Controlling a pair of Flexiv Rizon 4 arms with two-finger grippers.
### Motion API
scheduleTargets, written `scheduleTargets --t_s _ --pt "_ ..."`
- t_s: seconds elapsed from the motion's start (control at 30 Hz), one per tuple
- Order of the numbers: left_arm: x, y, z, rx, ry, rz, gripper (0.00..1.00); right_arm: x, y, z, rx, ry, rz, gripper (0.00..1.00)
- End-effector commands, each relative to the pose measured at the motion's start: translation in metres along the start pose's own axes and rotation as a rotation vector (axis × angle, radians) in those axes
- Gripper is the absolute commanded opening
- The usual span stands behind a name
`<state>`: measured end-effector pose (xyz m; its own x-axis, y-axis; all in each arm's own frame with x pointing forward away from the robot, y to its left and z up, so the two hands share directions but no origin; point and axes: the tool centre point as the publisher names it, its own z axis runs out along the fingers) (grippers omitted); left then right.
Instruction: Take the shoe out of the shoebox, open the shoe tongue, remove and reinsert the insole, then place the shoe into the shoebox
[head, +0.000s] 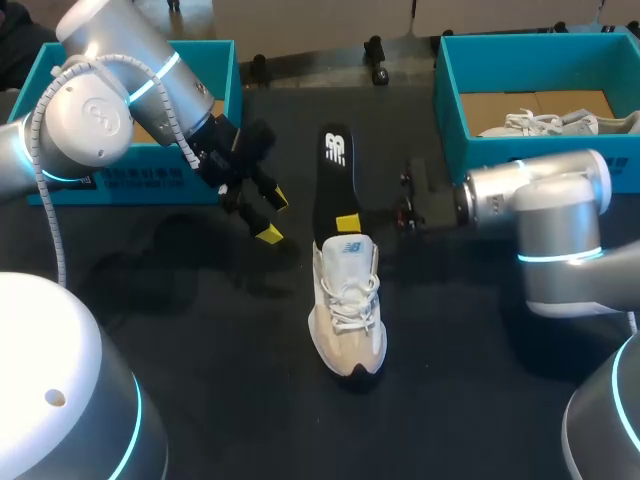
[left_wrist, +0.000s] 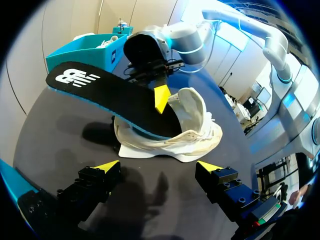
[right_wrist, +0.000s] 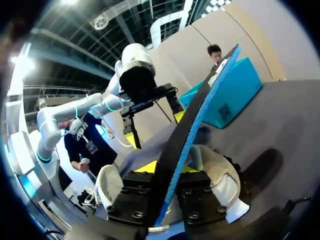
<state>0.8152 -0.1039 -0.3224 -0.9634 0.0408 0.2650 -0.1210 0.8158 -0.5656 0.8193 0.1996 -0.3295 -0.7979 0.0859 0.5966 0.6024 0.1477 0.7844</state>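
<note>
Right jaws are clamping the black insole (head: 335, 175), its front end sitting inside the white shoe (head: 347, 305) on the worktop (head: 180, 330), while left jaws are hanging apart beside it; the insole step seems to be running (out or in, unclear), calling next for a straight slide.

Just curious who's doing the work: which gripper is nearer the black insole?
Right. The right gripper pinches the insole between its fingers, just above the white shoe; the left gripper hangs open off to the side, touching nothing.
</note>
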Motion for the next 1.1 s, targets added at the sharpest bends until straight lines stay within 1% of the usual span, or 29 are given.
scheduleTargets --t_s 0.03,0.6,0.77,0.83,0.87,0.9,1.03,1.07,1.1 --pt "0.000 0.000 0.000 -0.003 0.000 -0.001 1.00 -0.001 0.001 0.001 0.017 0.002 0.005 0.00" --pt "0.000 0.000 0.000 -0.003 0.000 -0.001 1.00 0.014 -0.027 0.006 0.004 -0.018 0.021 0.00" --pt "0.000 0.000 0.000 -0.003 0.000 -0.001 1.00 0.017 -0.030 0.007 -0.002 -0.024 0.029 0.00" --pt "0.000 0.000 0.000 -0.003 0.000 -0.001 1.00 0.017 -0.028 0.005 -0.003 -0.028 0.026 0.00" --pt "0.000 0.000 0.000 -0.003 0.000 -0.001 1.00 0.016 -0.024 0.003 -0.003 -0.032 0.019 0.03" --pt "0.000 0.000 0.000 -0.003 0.000 -0.001 1.00 0.016 -0.021 0.002 -0.001 -0.034 0.013 0.10" --pt "0.000 0.000 0.000 -0.003 0.000 -0.001 1.00 0.011 -0.009 -0.001 0.016 -0.033 -0.012 0.16" --pt "0.000 0.000 0.000 -0.003 0.000 -0.001 1.00 0.010 -0.005 -0.001 0.023 -0.032 -0.020 0.20" --pt "0.000 0.000 0.000 -0.003 0.000 -0.001 1.00 0.009 -0.002 -0.001 0.025 -0.031 -0.026 0.20"
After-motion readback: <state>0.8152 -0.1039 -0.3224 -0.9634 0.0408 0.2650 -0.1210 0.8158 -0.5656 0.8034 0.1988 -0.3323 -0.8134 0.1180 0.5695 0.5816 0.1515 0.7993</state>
